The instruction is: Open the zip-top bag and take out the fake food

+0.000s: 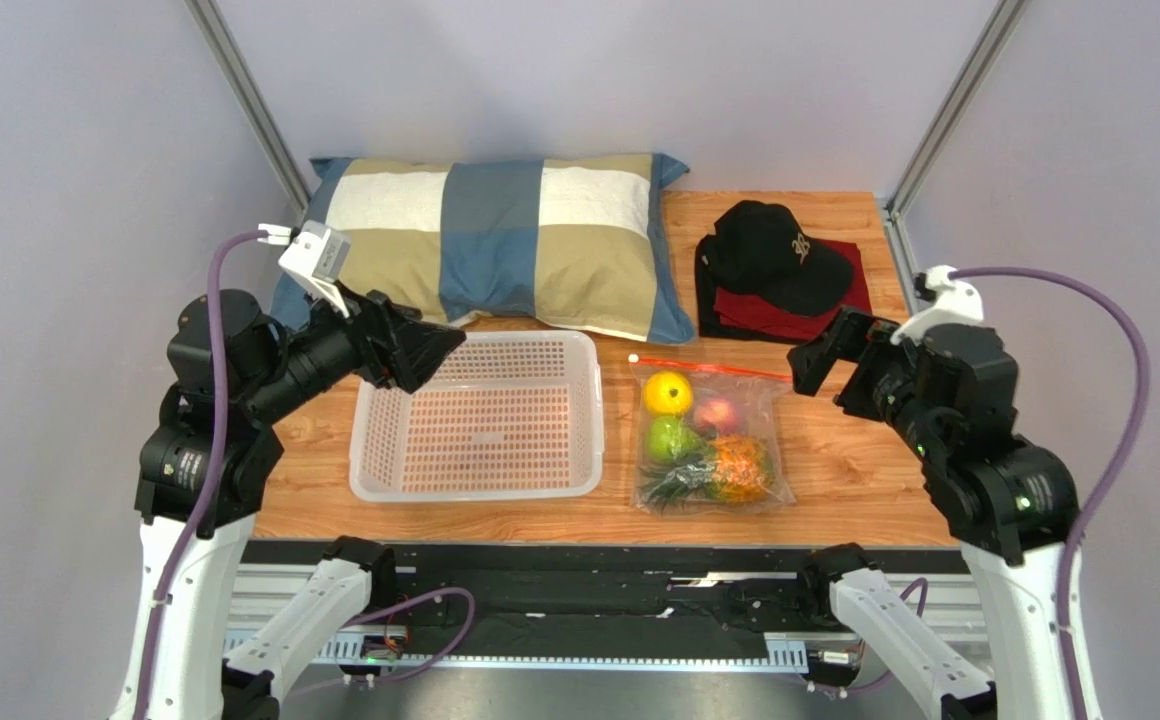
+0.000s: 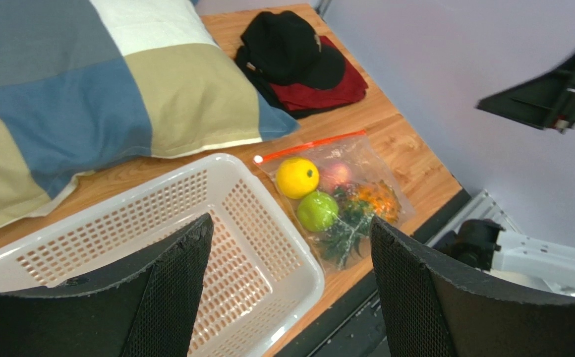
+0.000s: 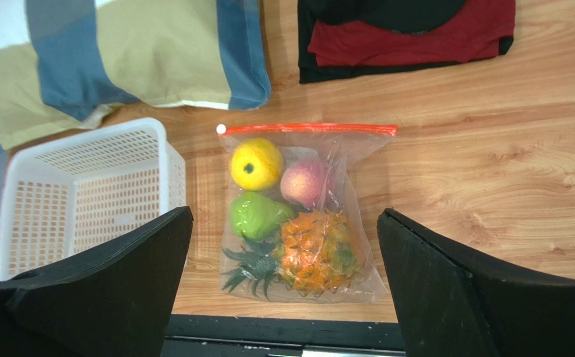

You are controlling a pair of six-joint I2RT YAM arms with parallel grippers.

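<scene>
The zip-top bag [image 1: 764, 408] lies flat on the wooden table, right of centre. Its red-orange zip strip [image 3: 309, 129] runs along the far edge, with the white slider [image 3: 221, 129] at its left end. Inside the bag is the fake food: a yellow citrus [image 3: 256, 163], a pink peach [image 3: 304, 182], a green fruit [image 3: 257, 216] and an orange pineapple [image 3: 316, 253]. My right gripper [image 1: 827, 360] hovers open above the bag's right side, holding nothing. Over the basket's far left corner, my left gripper [image 1: 421, 357] is also open and empty.
A white perforated basket [image 1: 391, 480] stands directly left of the bag. A checked pillow [image 1: 496, 240] lies along the back. A black cap [image 1: 774, 248] rests on folded red cloth [image 1: 819, 315] at the back right. The table's near edge runs just below the bag.
</scene>
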